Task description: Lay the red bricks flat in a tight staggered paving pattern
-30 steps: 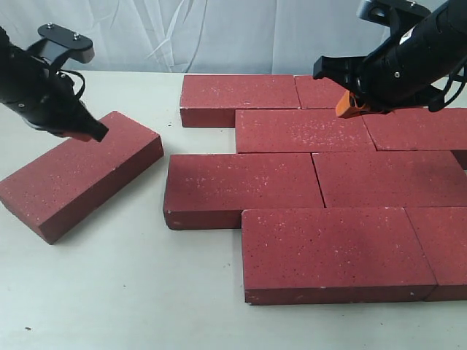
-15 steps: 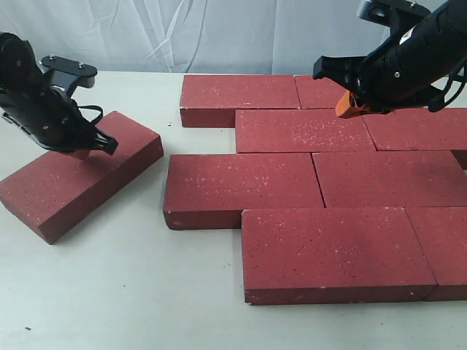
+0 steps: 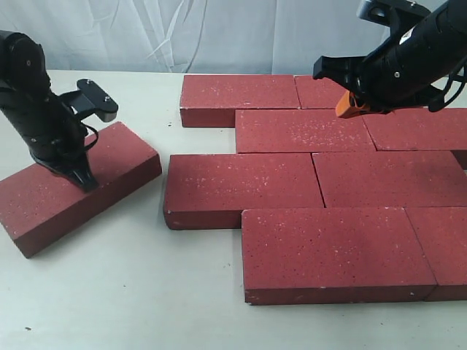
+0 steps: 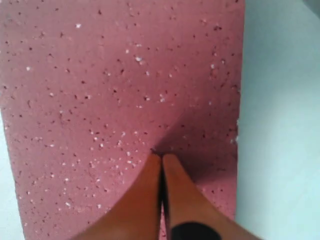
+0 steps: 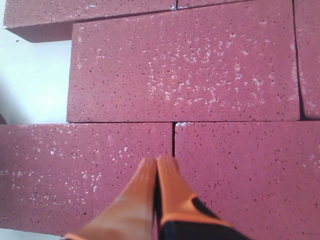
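Observation:
One loose red brick (image 3: 120,153) lies flat and askew on the left of the table, apart from the others. My left gripper (image 3: 85,180) is shut with nothing in it, its orange tip pressed onto that brick's top (image 4: 125,75); the shut fingertips (image 4: 161,156) touch the surface near one long edge. Several red bricks (image 3: 303,131) lie flat in staggered rows on the right, tight together. My right gripper (image 3: 350,106) hovers shut and empty over the back rows, its tip (image 5: 159,161) above a seam between two bricks (image 5: 185,65).
The white table (image 3: 131,292) shows bare at the front left and between the loose brick and the paved group. A gap of table (image 3: 166,157) separates the loose brick from the nearest paved brick (image 3: 241,186). A white curtain hangs behind.
My left gripper swung down and turned, its tip now lower on the loose brick. That brick shifted and turned slightly toward the front left. The right arm has not moved.

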You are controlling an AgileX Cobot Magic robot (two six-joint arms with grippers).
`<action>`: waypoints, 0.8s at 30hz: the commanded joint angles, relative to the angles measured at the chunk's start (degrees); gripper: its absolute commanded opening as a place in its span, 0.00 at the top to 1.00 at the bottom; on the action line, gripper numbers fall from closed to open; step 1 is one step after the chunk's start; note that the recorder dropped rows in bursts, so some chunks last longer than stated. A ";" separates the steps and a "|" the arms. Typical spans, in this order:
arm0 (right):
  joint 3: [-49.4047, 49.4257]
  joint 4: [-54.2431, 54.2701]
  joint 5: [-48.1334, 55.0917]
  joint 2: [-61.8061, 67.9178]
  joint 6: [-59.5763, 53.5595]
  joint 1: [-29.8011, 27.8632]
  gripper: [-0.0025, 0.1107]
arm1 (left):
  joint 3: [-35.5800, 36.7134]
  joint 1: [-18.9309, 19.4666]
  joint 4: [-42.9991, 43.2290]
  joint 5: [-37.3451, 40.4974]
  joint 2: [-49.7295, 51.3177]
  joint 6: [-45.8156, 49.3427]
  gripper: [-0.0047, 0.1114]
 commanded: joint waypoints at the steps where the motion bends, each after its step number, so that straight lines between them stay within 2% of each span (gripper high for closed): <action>1: -0.31 -0.03 0.01 -0.54 -0.21 -0.27 0.98 | 0.41 -0.45 -0.37 6.45 -0.28 4.59 0.96; 7: -0.31 -0.03 0.01 -0.54 -0.21 -0.27 0.98 | 0.40 -0.45 -1.38 5.43 -2.63 4.76 0.96; 11: -0.31 -0.03 0.11 -0.54 -0.21 -0.27 0.98 | -0.69 -0.45 -5.19 5.68 -4.93 3.80 0.96; 15: -0.31 -0.03 0.11 -0.54 -0.21 -0.27 0.98 | -2.29 -0.45 -8.54 12.79 -7.31 5.01 0.96; 19: -0.31 -0.03 0.11 -0.54 -0.21 -0.27 0.98 | -2.35 -0.45 -10.66 21.82 -7.46 10.82 0.96; 24: -0.31 -0.03 0.11 -0.54 -0.21 -0.27 0.98 | 1.05 -0.45 -12.73 24.17 -6.41 14.54 0.96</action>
